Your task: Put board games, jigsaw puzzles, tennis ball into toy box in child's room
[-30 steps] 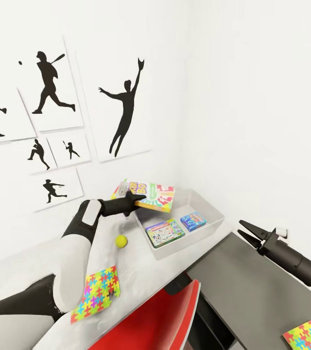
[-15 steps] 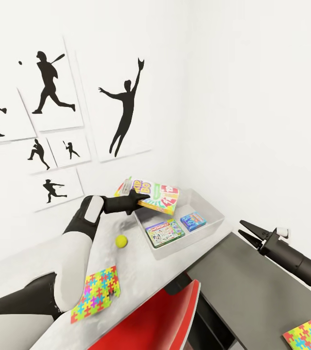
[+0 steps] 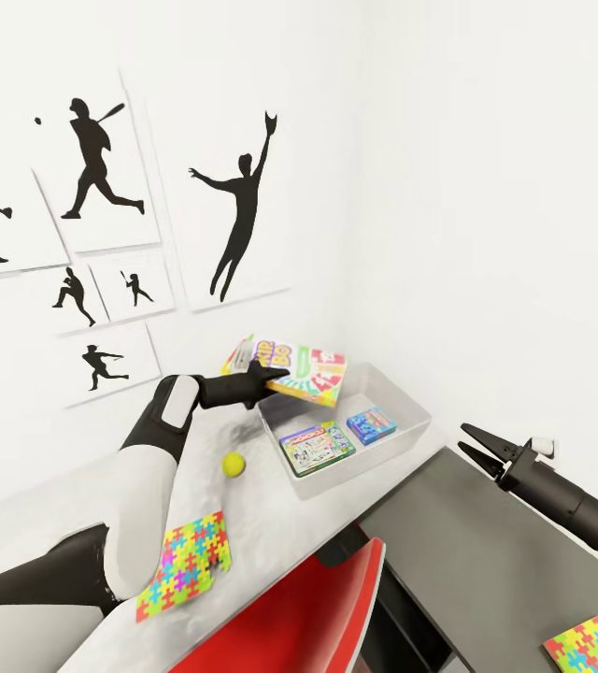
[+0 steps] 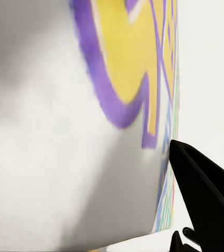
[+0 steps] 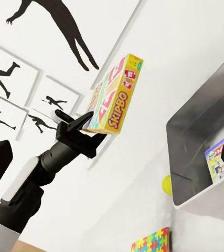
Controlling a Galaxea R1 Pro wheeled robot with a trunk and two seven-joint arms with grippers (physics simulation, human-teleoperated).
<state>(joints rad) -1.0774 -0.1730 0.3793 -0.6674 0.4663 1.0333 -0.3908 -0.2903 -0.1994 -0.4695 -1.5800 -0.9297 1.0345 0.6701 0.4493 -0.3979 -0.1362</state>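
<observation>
Our left end effector (image 3: 269, 376) grasps the Skip-Bo box (image 3: 291, 371) by one edge, above the toy box's (image 3: 402, 404) far left rim. Our right end effector (image 3: 470, 442) hangs spread, empty. Released here, the box could catch the rim and tumble onto the counter (image 3: 252, 486).

A child's room at home: baseball-player silhouette pictures (image 3: 103, 168) hang on the white wall above the bench (image 3: 271, 505), where toys lie.
</observation>
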